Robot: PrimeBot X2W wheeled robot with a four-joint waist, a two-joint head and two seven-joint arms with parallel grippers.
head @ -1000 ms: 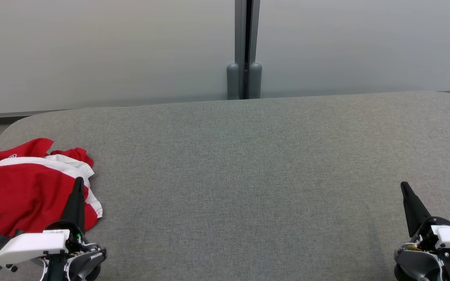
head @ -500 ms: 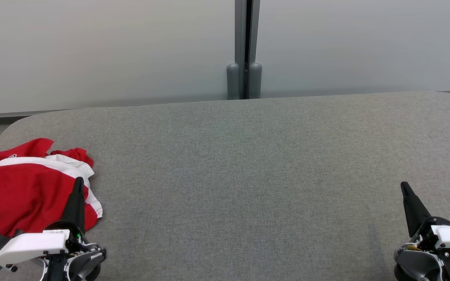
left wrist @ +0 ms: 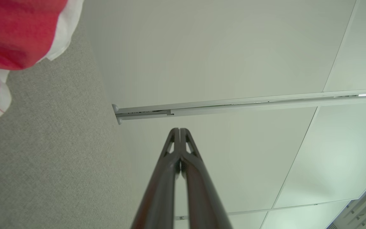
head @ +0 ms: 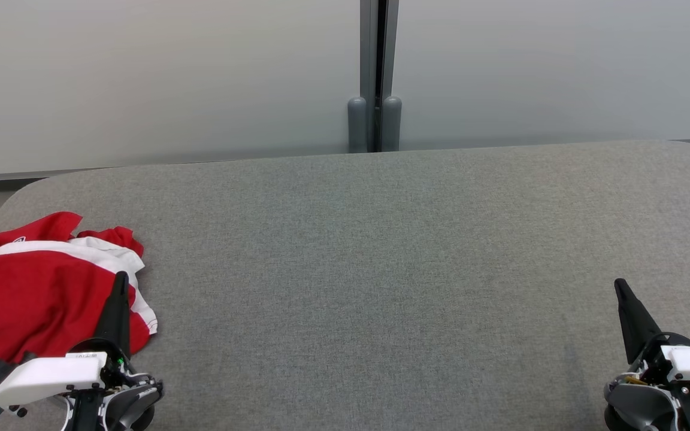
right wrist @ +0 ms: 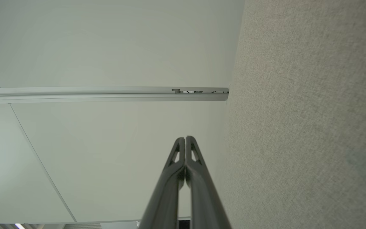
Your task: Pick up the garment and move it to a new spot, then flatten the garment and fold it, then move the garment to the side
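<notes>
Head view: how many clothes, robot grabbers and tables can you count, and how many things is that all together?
garment, red and white: 1
grippers, the left gripper and the right gripper: 2
grey fabric-covered surface: 1
Total: 4

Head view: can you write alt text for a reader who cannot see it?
A crumpled red and white garment lies at the left end of a grey fabric surface. The left hand, shut, shows at lower left before the garment's edge; the right hand, shut, at lower right.
</notes>
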